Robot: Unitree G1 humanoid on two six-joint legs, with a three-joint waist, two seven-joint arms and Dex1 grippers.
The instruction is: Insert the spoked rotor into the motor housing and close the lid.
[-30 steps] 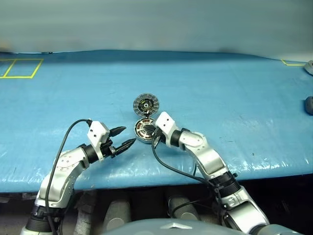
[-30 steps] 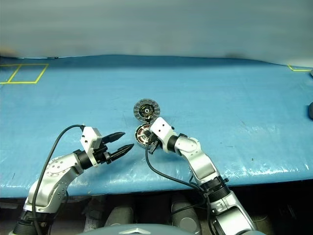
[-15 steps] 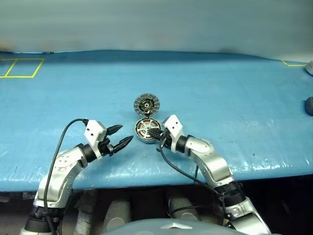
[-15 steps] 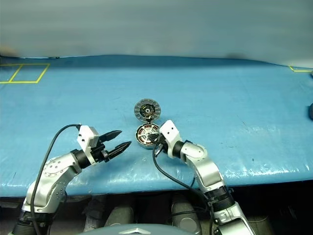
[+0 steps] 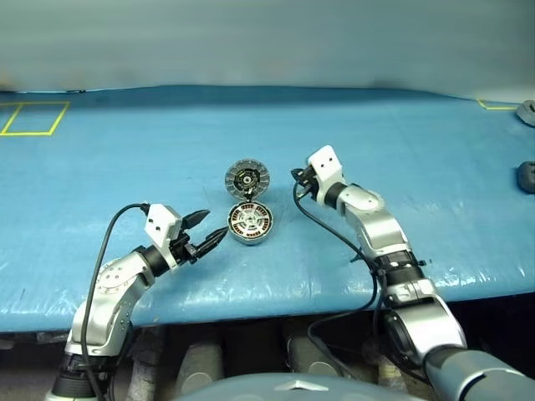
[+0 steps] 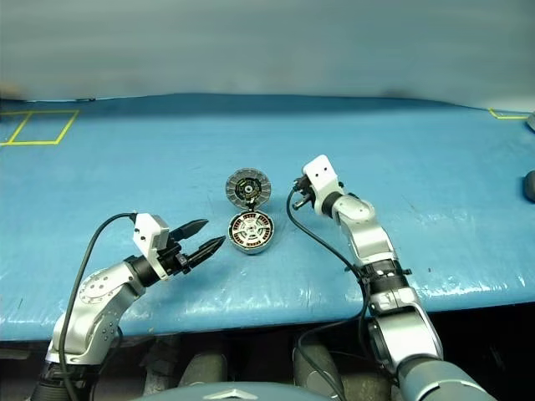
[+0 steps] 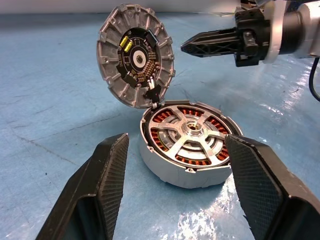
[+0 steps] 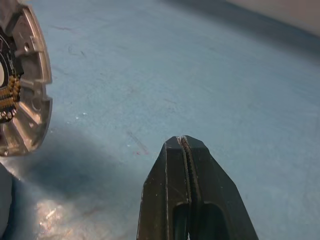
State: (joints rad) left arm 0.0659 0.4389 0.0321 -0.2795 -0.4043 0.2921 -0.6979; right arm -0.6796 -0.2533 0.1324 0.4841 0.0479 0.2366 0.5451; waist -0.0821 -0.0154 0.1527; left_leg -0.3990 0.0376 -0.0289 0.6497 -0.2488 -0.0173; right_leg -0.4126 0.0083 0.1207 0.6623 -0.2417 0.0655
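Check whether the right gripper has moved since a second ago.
Yes. The right gripper, jaws shut, has left the round silver motor housing and now sits farther back and right, beside the open grey lid.

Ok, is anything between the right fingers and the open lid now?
Nothing visible. The shut right gripper hangs just right of the lid, which stands tilted open above the motor housing, with bare blue table between them.

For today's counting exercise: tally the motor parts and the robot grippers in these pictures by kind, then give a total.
Motor housings: 1, motor housing
Spoked rotors: 1, spoked rotor, seated in the housing
Lids: 1, lid, standing open
Grippers: 2, left gripper, right gripper
Total: 5
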